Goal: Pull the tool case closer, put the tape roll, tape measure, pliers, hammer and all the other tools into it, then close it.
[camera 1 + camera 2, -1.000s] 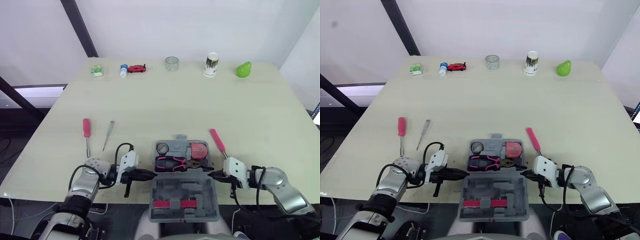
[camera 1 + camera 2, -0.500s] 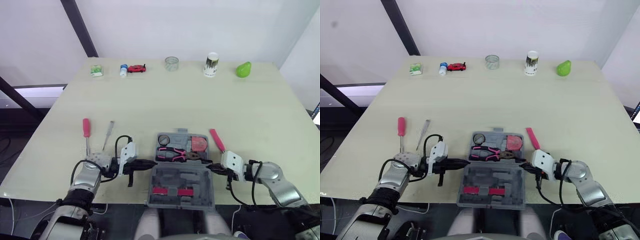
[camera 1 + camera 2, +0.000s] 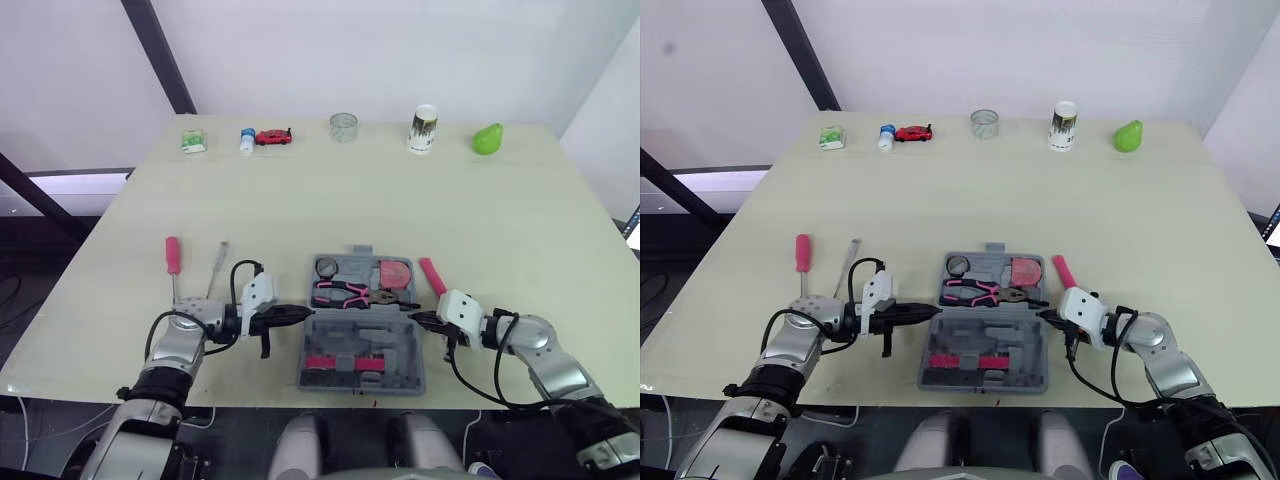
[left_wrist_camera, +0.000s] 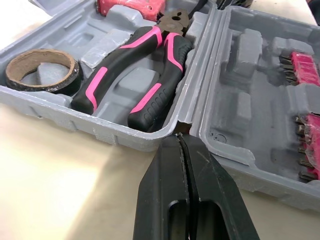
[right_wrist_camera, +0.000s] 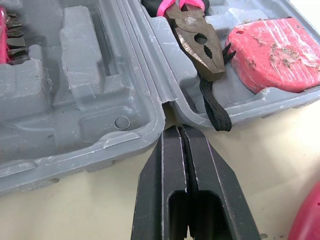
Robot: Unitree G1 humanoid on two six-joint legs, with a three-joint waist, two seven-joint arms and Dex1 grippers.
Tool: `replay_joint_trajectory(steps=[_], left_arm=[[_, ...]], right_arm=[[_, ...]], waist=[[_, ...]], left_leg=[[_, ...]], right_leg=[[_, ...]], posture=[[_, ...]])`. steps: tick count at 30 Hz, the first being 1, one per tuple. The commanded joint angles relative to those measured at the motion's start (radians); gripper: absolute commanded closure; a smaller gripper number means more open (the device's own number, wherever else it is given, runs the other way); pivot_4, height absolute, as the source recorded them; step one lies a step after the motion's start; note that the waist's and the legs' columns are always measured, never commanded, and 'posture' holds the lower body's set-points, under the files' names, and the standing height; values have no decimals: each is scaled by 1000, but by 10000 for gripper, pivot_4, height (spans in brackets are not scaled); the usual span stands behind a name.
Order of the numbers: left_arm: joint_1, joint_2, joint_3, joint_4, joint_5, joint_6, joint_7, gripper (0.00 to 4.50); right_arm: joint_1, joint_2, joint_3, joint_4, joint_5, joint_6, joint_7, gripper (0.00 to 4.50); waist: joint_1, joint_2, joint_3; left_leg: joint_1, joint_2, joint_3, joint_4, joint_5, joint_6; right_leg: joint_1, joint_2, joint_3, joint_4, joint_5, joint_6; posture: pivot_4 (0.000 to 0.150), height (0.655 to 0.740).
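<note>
**Two closed claws flank an open grey case**

Two halves of moulded grey plastic make up the tool case (image 3: 362, 325), which lies open and flat toward 6 o'clock on the pale, matte desk (image 3: 350, 200), close to its near edge. The far half is a tray of shaped pockets. The near half is ribbed and carries pink bit holders (image 3: 337, 363).

In the tray, the pliers (image 3: 345, 294) lie crosswise, with black-and-pink rubbery grips and dull metal jaws. The tape roll (image 3: 326, 267), a dark ring with a brown inner core, sits at 11 o'clock of them. The tape measure (image 3: 396, 273), a scuffed red block with a black strap, sits at 2 o'clock.

The left claw (image 3: 300, 313) is at the case's 9 o'clock and the right claw (image 3: 415, 318) at its 3 o'clock. Each has its black fingers pressed together, with the tips right at the hinge seam between the two halves. Whether they actually touch the plastic is hard to judge.

A pink-handled tool (image 3: 433, 276) lies on the desk at the case's 2 o'clock. Its near end is covered by the right wrist, so its kind cannot be told. A screwdriver (image 3: 173, 256) with a pink grip and a slim metal tool (image 3: 217, 258) lie side by side at the case's 10 o'clock.

Along the desk's 12 o'clock edge stand a green pear-shaped thing (image 3: 487, 139), a cup (image 3: 423, 129), a clear jar (image 3: 343, 127) and a red toy car (image 3: 273, 137).
</note>
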Motion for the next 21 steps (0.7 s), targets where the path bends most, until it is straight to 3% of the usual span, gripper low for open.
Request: replay_joint_trajectory(steps=[1, 21], left_arm=[[-26, -7, 20, -16, -13, -6, 8, 44624], [-31, -20, 22, 24, -7, -24, 2, 44624]], right_arm=[[-24, 9, -18, -11, 1, -37, -19, 45000], [-41, 25, -17, 14, -11, -50, -32, 45000]], waist=[[0, 0, 0], [-1, 0, 0]], left_leg=[[0, 0, 0, 0, 0, 0], [0, 0, 0, 0, 0, 0]], right_leg=[[0, 0, 0, 0, 0, 0], [0, 0, 0, 0, 0, 0]], posture=[[1500, 7400], [1500, 7400]])
